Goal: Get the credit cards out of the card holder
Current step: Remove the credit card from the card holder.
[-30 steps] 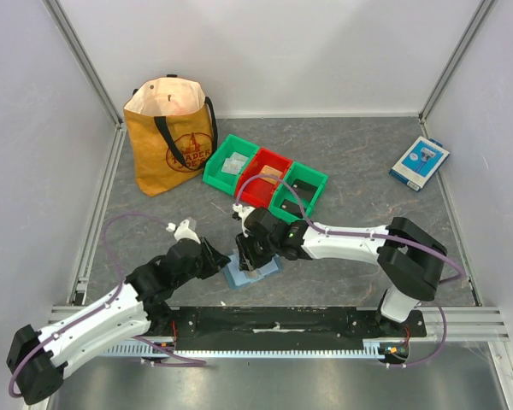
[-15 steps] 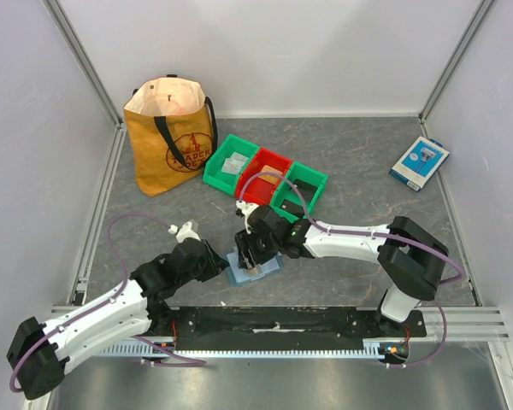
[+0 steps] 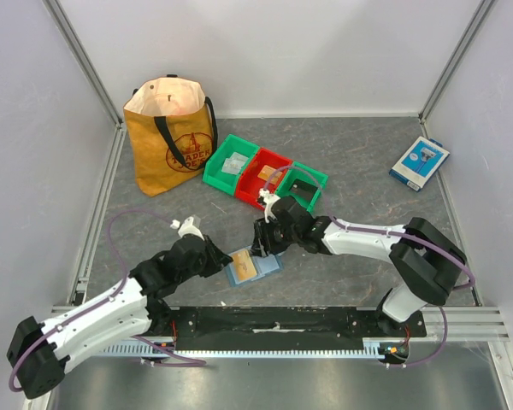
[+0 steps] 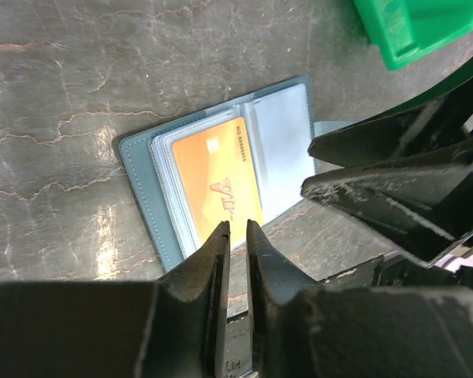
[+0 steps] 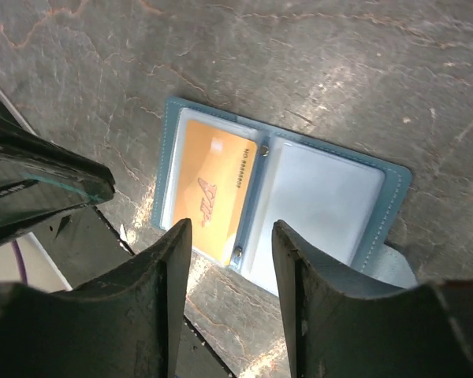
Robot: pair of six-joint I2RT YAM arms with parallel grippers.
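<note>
The card holder [image 4: 135,169] lies opened flat on the counter [image 4: 63,71], straight beneath the right pincer [image 5: 227,236] and just ahead of the left pincer [image 4: 236,228]. The right pincer is spread wide above it with nothing between its jaws. The left pincer is drawn almost together, only a thin slit showing, its tips at the holder's nearest edge; whether they nip that edge I cannot tell. An orange card [image 4: 217,189] sits in the sleeve on the left pincer's side, while the sleeve beyond it looks empty. Past the right pincer, a green bin [image 3: 231,162] and a red bin [image 3: 263,178] seem to hold small flat pieces, likely cards already out. So the job looks partly done, with at least this card left to extract.
</note>
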